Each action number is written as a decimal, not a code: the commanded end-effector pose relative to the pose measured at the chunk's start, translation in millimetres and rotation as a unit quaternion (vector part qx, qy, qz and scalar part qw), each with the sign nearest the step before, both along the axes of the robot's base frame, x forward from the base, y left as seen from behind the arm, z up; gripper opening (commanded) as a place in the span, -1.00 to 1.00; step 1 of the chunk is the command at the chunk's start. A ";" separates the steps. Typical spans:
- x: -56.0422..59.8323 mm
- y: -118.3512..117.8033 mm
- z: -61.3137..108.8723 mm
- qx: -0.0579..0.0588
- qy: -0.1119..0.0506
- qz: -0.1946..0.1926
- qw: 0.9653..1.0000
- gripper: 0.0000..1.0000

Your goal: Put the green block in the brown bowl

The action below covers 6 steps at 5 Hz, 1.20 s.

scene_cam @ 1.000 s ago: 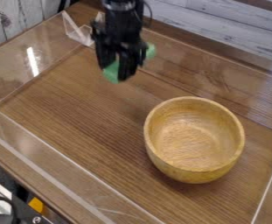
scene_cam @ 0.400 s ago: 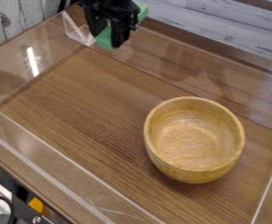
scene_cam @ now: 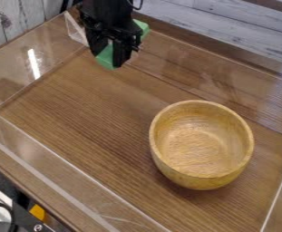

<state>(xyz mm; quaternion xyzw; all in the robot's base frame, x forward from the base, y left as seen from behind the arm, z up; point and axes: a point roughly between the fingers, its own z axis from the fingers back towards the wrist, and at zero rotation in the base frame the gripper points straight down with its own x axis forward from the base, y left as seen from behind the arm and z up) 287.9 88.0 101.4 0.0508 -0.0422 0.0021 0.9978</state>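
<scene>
My black gripper (scene_cam: 116, 54) hangs pointing down over the far left part of the wooden table (scene_cam: 82, 127). It is shut on the green block (scene_cam: 105, 60), which shows as bright green at the lower left of the fingers and again at their upper right. The block is held off the table surface. The brown bowl (scene_cam: 189, 176), round and thick-walled, stands empty at the right front, well apart from the gripper and to its lower right.
Clear plastic walls (scene_cam: 28, 54) border the table at the left, the back and the front edge. A pale plank surface (scene_cam: 240, 27) lies beyond the far wall. Dark gear with a yellow patch (scene_cam: 28, 216) sits at the bottom left corner.
The gripper, still holding the green block, went up toward the back of the table and then came partly down again, ending a little left of where it was.
</scene>
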 end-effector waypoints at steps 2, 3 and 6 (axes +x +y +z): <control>24.9 -18.1 21.8 0.013 -0.054 0.021 0.998 -1.00; 23.4 -20.5 13.9 0.018 -0.046 0.032 0.998 -1.00; 3.7 -17.9 39.9 0.018 -0.050 0.066 0.996 -1.00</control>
